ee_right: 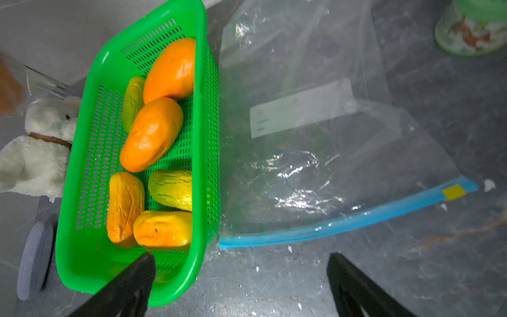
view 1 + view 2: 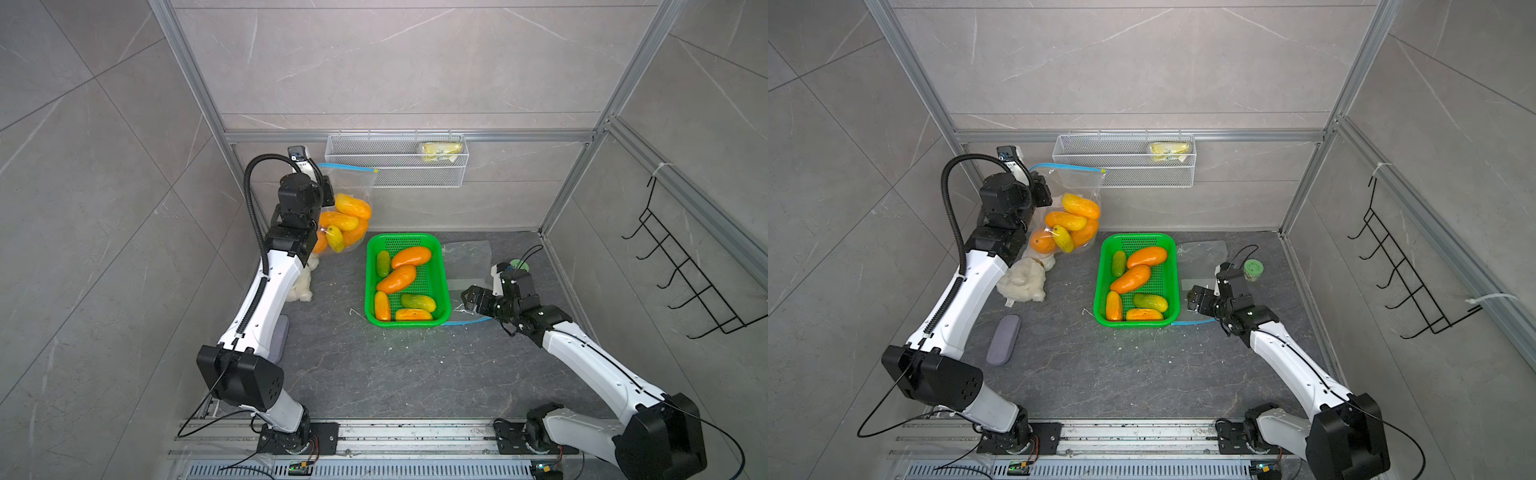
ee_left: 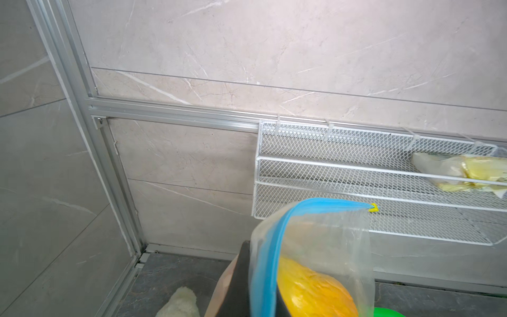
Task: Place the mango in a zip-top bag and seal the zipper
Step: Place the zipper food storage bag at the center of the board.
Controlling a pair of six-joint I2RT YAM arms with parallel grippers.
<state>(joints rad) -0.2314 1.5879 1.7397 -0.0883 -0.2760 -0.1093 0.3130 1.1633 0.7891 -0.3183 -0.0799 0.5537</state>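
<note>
A clear zip-top bag (image 2: 351,189) (image 3: 329,241) hangs at the back left, holding several yellow and orange mangoes (image 2: 353,206). Its blue zipper (image 2: 347,166) has a yellow slider (image 3: 373,207) at the far end. My left gripper (image 2: 328,191) (image 3: 262,296) is shut on the bag's zipper edge. More mangoes (image 2: 411,257) (image 1: 153,134) lie in the green basket (image 2: 407,237) (image 1: 203,82). A second, empty zip-top bag (image 2: 465,257) (image 1: 315,164) lies flat to the basket's right. My right gripper (image 2: 467,301) (image 1: 241,260) hovers open over the table by that bag's zipper (image 1: 343,222).
A white plush toy (image 2: 1021,282) and a grey case (image 2: 1003,339) lie under my left arm. A green-lidded jar (image 2: 1253,270) stands behind my right wrist. A wire shelf (image 2: 395,160) with a yellow packet hangs on the back wall. A black hook rack (image 2: 685,270) is on the right wall.
</note>
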